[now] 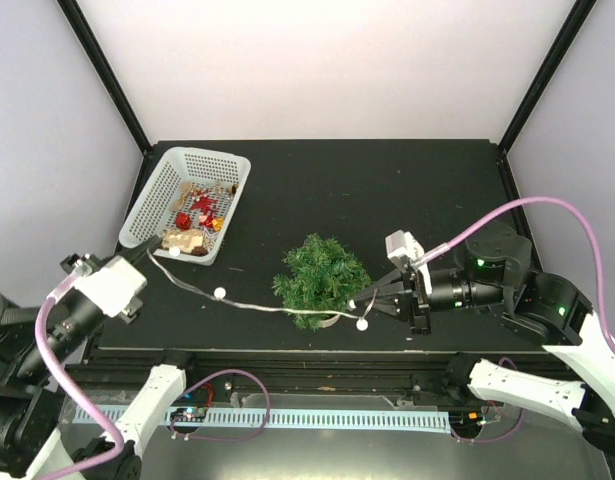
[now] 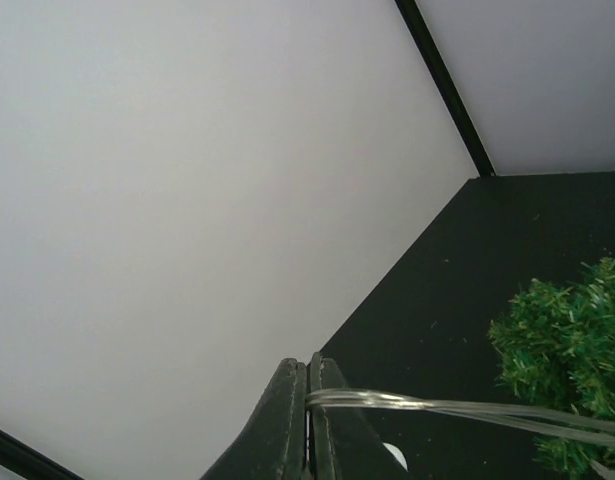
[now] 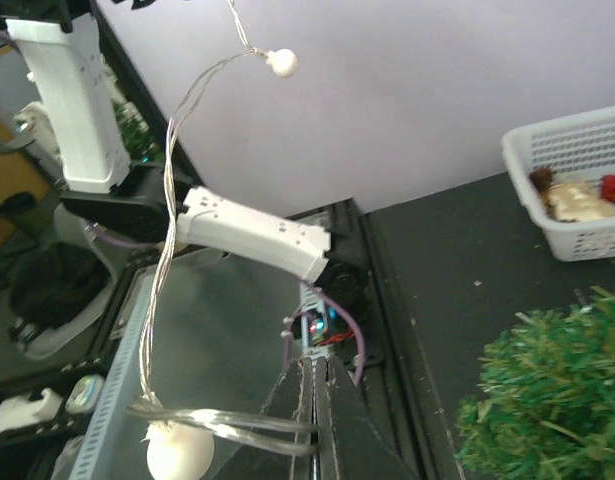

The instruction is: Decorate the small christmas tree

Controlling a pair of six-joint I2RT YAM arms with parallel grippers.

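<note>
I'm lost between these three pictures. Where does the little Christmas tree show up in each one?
Top external: the small christmas tree stands near the middle of the black table, towards its front edge.
Left wrist: at the right edge, lower half, partly cut off.
Right wrist: in the bottom right corner, partly cut off.
Shared landmark: the clear light string with white bulbs shows in all three.

Bright, diffuse, even lighting on pale walls (image 1: 327,60) and black table (image 1: 387,190); right wrist view soft, white bead (image 3: 179,452) at lower left and small christmas tree (image 3: 557,400) at lower right blurred.
</note>
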